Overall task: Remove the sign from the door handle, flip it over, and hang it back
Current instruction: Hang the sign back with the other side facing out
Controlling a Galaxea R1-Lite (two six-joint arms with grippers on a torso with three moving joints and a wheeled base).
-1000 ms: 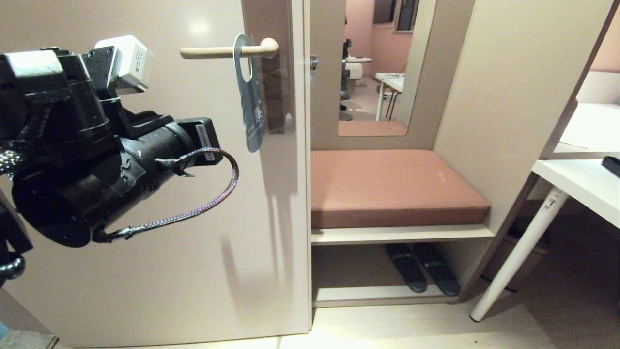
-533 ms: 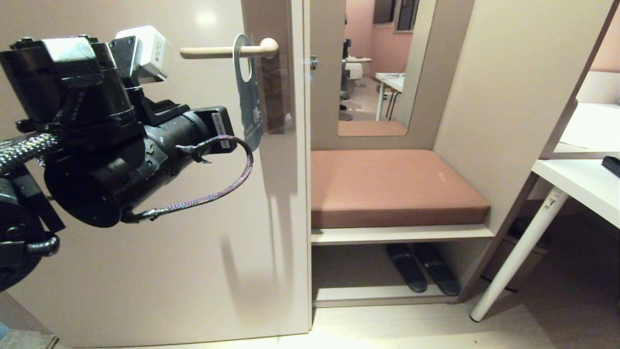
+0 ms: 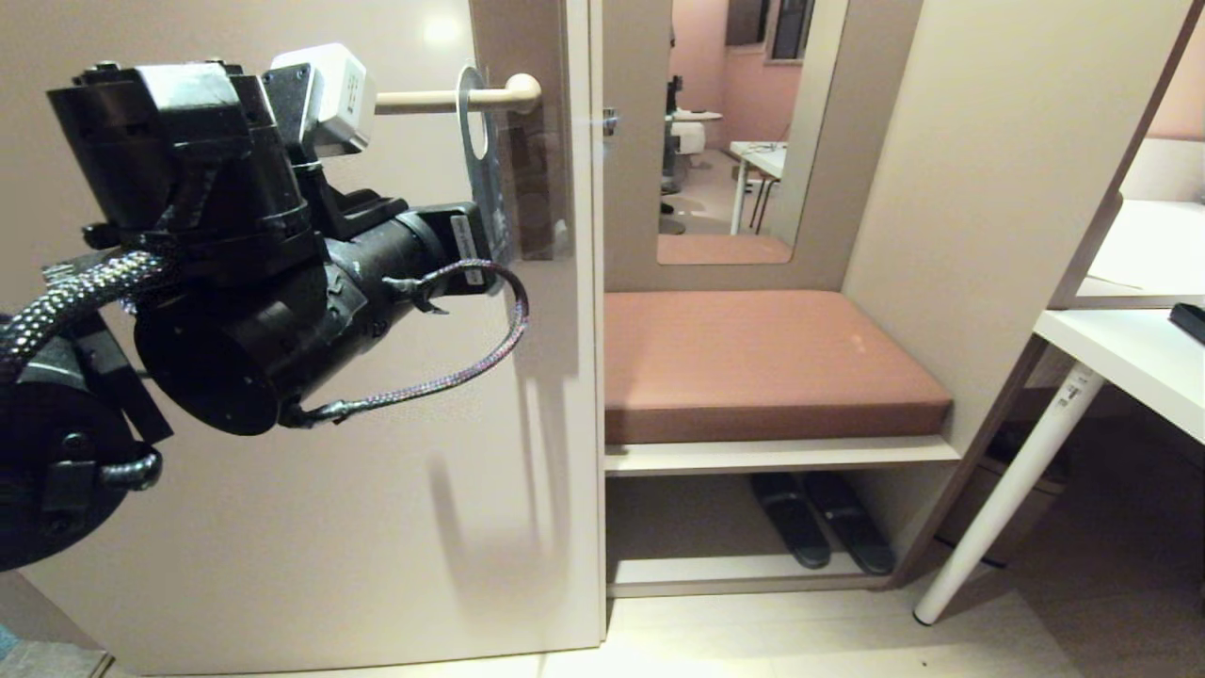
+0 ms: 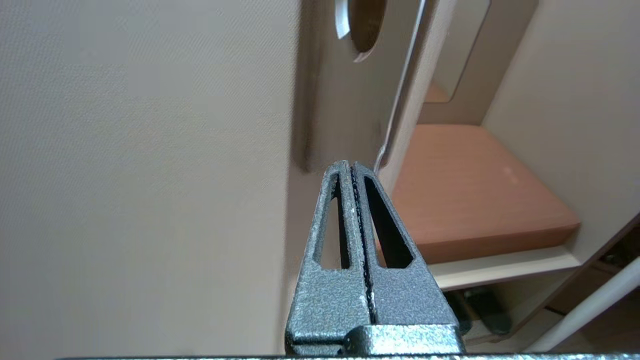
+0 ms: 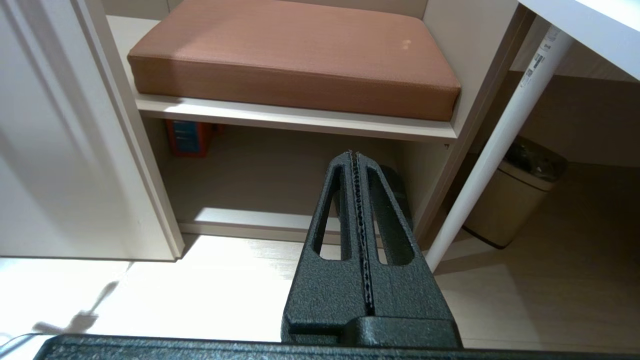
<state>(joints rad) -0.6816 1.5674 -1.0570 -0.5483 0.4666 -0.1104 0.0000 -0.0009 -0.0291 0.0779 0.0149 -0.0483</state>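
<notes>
Sign (image 3: 482, 155) hangs on the door handle (image 3: 442, 97), threaded through its big round hole; flat thin card, rounded corners, blue-grey face, seen nearly edge-on in the head view. Handle is a slim smooth beige lever with a rounded elbow, mounted on a tall brownish plate (image 3: 527, 132) on the matte beige door (image 3: 311, 527).

Left gripper (image 4: 351, 167) is raised in front of the door, tips near the sign's lower end, just below the plate's bottom edge. Its fingers are pressed together, holding nothing; speckled grey metal, tapered, slotted. In the wrist view the sign (image 4: 397, 100) shows as a thin pale edge; contact can't be told.

Right gripper (image 5: 353, 156) is parked low, pointing nearly level towards the shelf under the brown padded bench cushion (image 5: 295, 55); black textured fingers clamped together, empty.
</notes>
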